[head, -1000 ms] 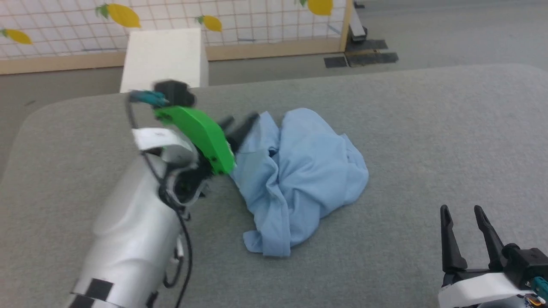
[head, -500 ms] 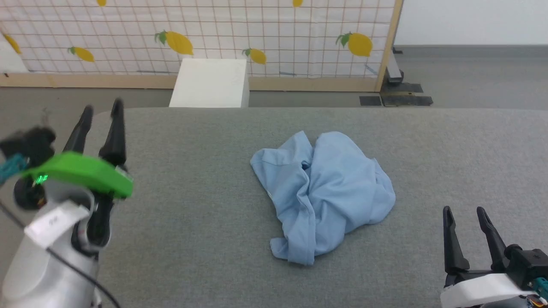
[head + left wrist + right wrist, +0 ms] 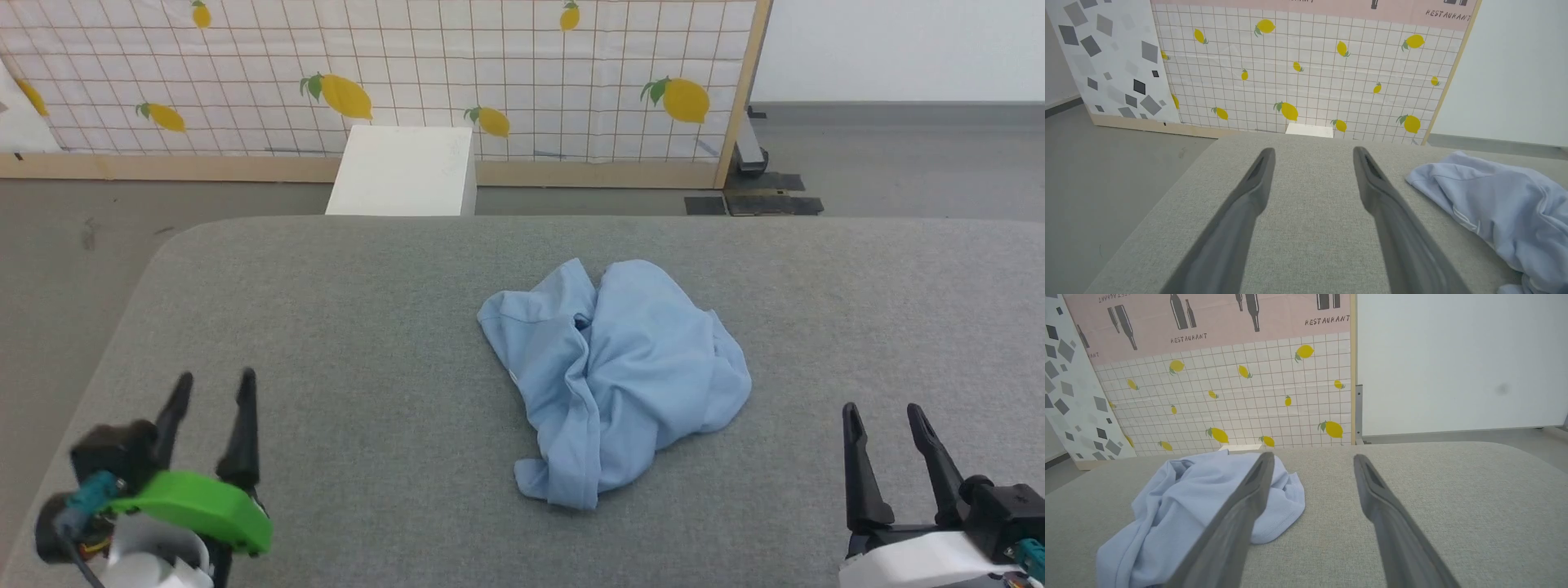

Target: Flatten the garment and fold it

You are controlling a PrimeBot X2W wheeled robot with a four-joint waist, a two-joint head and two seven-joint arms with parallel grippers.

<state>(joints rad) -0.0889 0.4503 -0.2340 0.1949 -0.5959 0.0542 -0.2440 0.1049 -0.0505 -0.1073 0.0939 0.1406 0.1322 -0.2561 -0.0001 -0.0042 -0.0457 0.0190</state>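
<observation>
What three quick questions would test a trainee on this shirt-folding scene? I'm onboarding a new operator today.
1. True or false: the garment lies spread flat on the grey surface.
2. Which one holds cloth? A: left gripper. B: right gripper. C: neither.
3. Fill in: the screen behind is printed with ____.

Key: 1 false, it is crumpled in a heap. 2 C, both are open and clear of the cloth. 3 lemons.
</observation>
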